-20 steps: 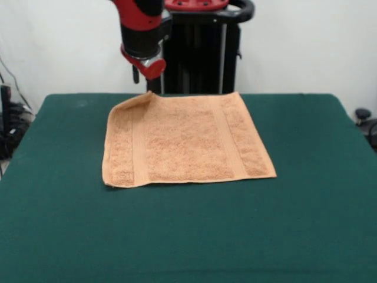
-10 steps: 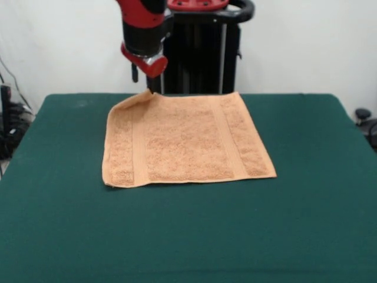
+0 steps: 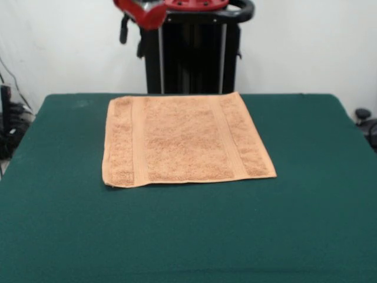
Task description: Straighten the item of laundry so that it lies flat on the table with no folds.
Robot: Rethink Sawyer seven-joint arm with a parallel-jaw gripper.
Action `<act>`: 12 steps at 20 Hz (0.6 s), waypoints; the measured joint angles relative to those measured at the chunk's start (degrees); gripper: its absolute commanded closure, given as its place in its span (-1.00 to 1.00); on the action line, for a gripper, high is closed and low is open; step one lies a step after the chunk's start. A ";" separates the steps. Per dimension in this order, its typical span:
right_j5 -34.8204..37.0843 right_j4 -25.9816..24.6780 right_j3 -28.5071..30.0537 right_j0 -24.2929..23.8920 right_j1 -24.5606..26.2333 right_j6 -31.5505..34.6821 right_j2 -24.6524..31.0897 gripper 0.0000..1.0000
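The orange-tan towel [image 3: 182, 140] lies spread flat on the dark green table [image 3: 306, 224], toward its far side, with woven border bands running near its left and right edges. No raised corner or fold shows. My gripper [image 3: 132, 36] hangs high above the towel's far-left corner, at the picture's top. It is clear of the cloth, open and empty. No label shows on the towel.
The black pedestal [image 3: 194, 53] stands just behind the table's far edge. Cables and dark gear [image 3: 9, 127] sit off the table's left side, and a dark object [image 3: 365, 121] sits off its right side.
The gripper let go of the towel's far-left corner and rose up and away. The lifted corner dropped, and the towel now lies flat.
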 measured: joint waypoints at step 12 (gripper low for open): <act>-3.83 1.75 0.63 -1.30 -6.55 0.00 0.24 -1.00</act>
